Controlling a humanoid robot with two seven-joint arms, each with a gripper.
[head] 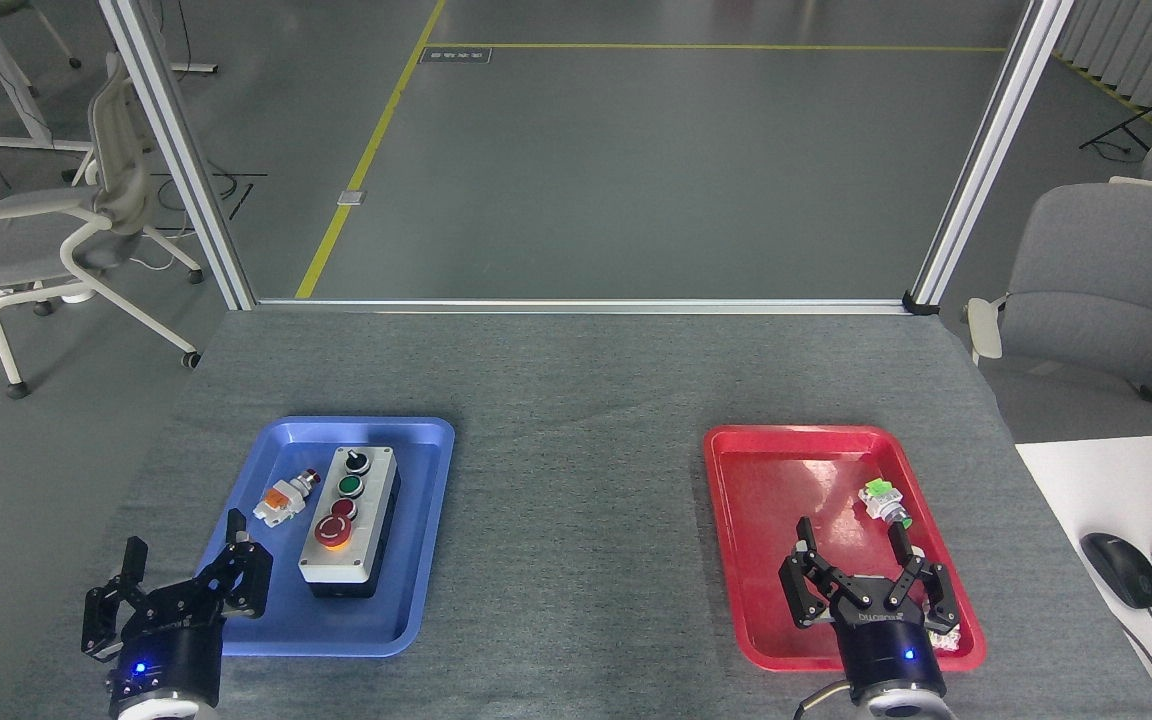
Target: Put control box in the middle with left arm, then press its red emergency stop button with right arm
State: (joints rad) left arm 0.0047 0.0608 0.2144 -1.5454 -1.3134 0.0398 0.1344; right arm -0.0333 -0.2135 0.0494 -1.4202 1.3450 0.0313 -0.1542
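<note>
The control box (pixel 350 520), light grey on a black base, lies lengthwise in the blue tray (pixel 416 600) at the left. Its face carries a black knob, a green button, a small red button and the red emergency stop button (pixel 334 531) over a yellow ring, nearest me. My left gripper (pixel 184 546) stands open at the tray's near-left corner, left of the box and apart from it, holding nothing. Over the near end of the red tray (pixel 766 500) my right gripper (pixel 851 538) is open and empty. The middle (pixel 576 540) is bare grey woven tabletop between the trays.
A loose orange-and-white switch part (pixel 283 497) lies in the blue tray left of the box. A green-and-white part (pixel 881 499) sits in the red tray beyond my right gripper. A white desk (pixel 1116 490) with mouse and keyboard adjoins the table's right side. Chairs stand off both sides.
</note>
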